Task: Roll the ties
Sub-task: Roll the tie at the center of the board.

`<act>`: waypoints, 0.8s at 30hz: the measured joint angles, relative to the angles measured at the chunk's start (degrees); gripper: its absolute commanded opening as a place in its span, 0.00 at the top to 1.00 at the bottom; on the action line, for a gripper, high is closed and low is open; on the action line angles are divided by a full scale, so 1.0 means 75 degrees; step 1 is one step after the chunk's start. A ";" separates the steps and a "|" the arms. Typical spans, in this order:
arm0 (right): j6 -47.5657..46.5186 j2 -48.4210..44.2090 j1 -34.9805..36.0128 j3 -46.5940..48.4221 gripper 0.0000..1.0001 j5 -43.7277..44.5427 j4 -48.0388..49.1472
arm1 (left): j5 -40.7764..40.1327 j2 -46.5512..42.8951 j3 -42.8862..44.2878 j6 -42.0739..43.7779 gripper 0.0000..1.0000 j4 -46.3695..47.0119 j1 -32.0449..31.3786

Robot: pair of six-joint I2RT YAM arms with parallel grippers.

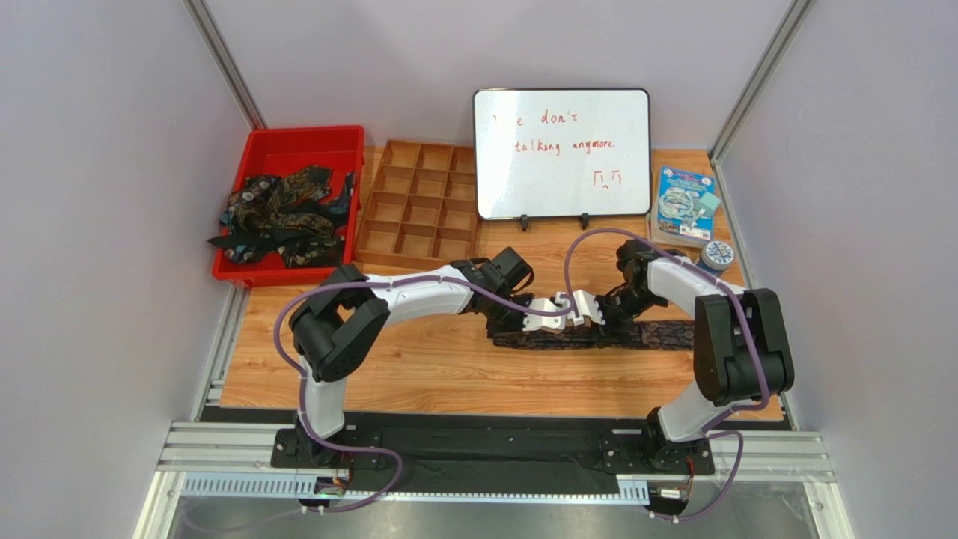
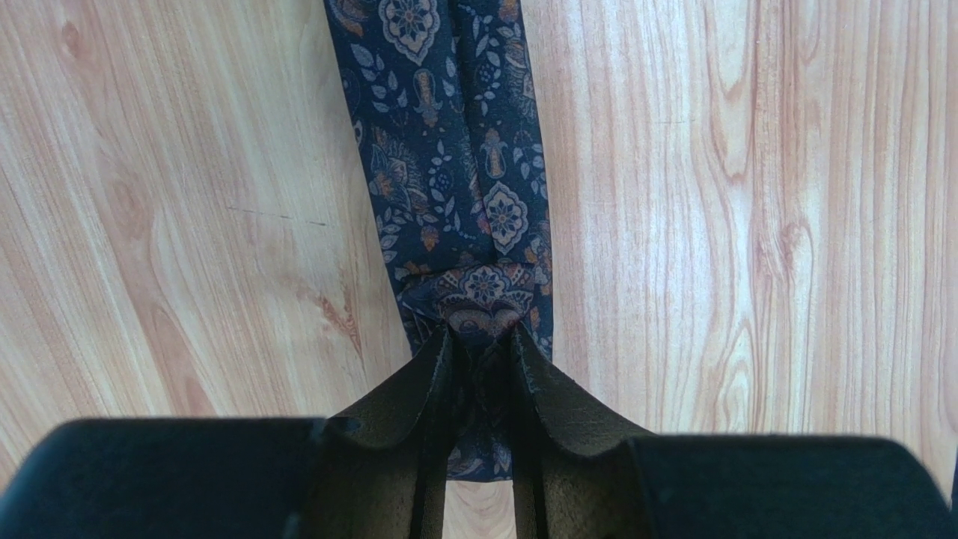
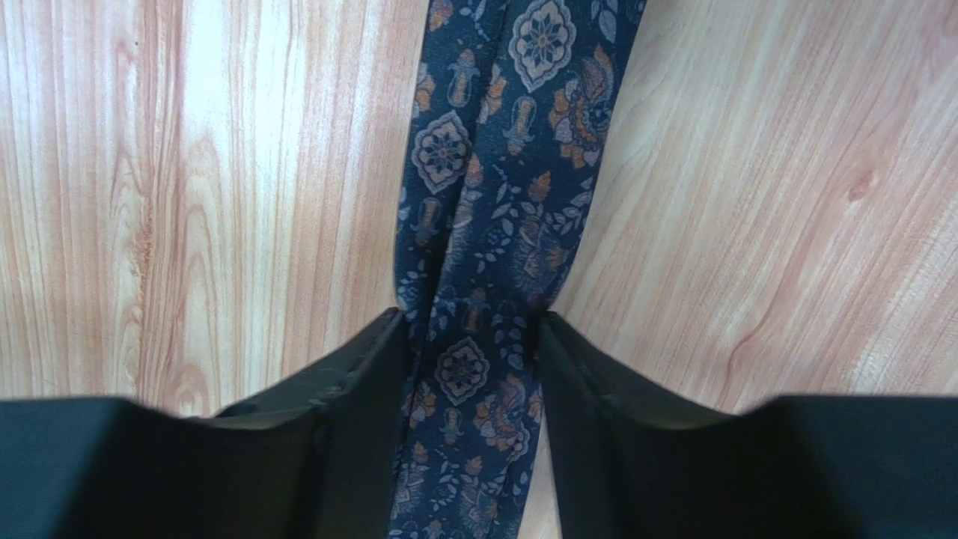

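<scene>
One dark paisley tie [image 1: 652, 334] lies stretched left to right on the wooden table in front of both arms. My left gripper [image 1: 540, 318] is shut on the tie [image 2: 450, 168], whose fabric is bunched between the fingertips [image 2: 433, 359]. Just to its right, my right gripper [image 1: 596, 314] stands over the same tie [image 3: 506, 202]. Its jaws are partly apart and straddle the strip, with each finger [image 3: 371, 359] against one edge of the cloth. More ties [image 1: 281, 213] lie tangled in a red bin [image 1: 295, 140] at the back left.
A wooden compartment tray [image 1: 418, 213] sits beside the red bin. A whiteboard [image 1: 562, 152] stands at the back centre. A blue box [image 1: 686, 204] and a small round tub [image 1: 716, 256] are at the back right.
</scene>
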 measured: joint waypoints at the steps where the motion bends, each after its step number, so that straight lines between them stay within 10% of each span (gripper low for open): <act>1: 0.0023 0.0000 0.0003 0.0000 0.59 0.0009 0.0006 | 0.0000 0.0000 0.0000 0.0003 0.76 0.0000 0.0000; 6: 0.0119 -0.0131 0.0006 -0.0131 0.68 0.0029 0.0111 | -0.0006 0.0000 0.0000 0.0017 0.77 -0.0006 -0.0003; 9: 0.0195 -0.0233 0.0006 -0.0213 0.36 0.0032 0.0207 | -0.0006 0.0000 0.0000 0.0015 0.77 -0.0006 -0.0003; 13: 0.0358 -0.0376 0.0006 -0.0251 0.23 0.0087 0.0481 | -0.0012 0.0000 0.0000 0.0015 0.77 0.0000 -0.0003; 24: 0.3200 -0.0676 -0.0863 0.1431 0.27 -0.1078 -0.0874 | -0.0029 -0.0055 -0.0122 0.0015 0.77 0.0157 -0.0009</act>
